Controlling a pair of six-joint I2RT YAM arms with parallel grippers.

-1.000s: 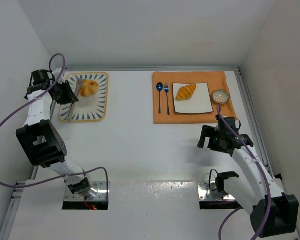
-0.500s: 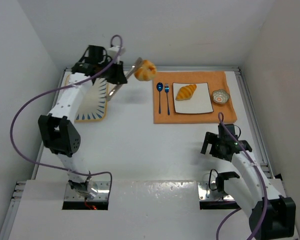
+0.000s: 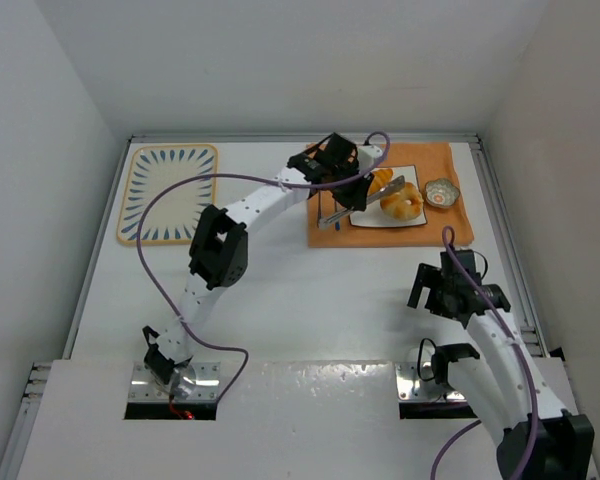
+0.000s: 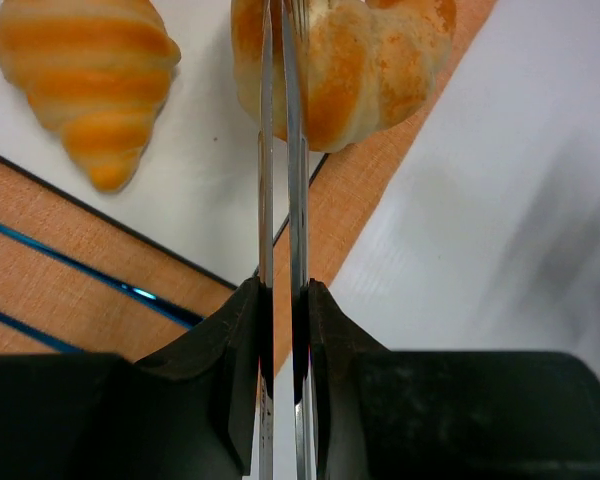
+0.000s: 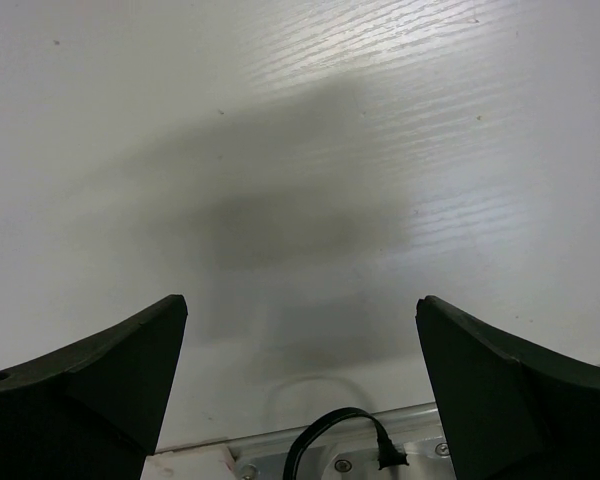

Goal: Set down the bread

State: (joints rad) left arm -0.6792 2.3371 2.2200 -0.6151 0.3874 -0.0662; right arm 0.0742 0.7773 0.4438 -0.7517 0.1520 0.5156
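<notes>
My left gripper [image 3: 345, 192] is shut on metal tongs [image 3: 365, 205], and the tongs pinch the rounder bun [image 3: 401, 201] over the right part of the white plate [image 3: 412, 221]. The ridged croissant [image 3: 379, 178] lies on the same plate, partly hidden by the arm. In the left wrist view the tongs [image 4: 294, 150] run up from my left gripper [image 4: 282, 295] and clamp the bun [image 4: 360, 60]. There the croissant [image 4: 90, 75] lies at the upper left on the plate [image 4: 210, 190]. My right gripper [image 3: 446, 290] is open and empty over bare table, also in its wrist view [image 5: 300, 330].
The plate sits on an orange mat [image 3: 450, 225] beside a small patterned bowl [image 3: 441, 192]. Blue utensil handles [image 4: 80, 262] lie on the mat left of the plate. A striped tray [image 3: 168, 192] lies at the far left. A rail runs along the right table edge [image 3: 500, 220].
My left arm has swung right from the striped tray to the white plate, carrying the bun in the tongs. My right gripper has drawn back slightly toward its base.
</notes>
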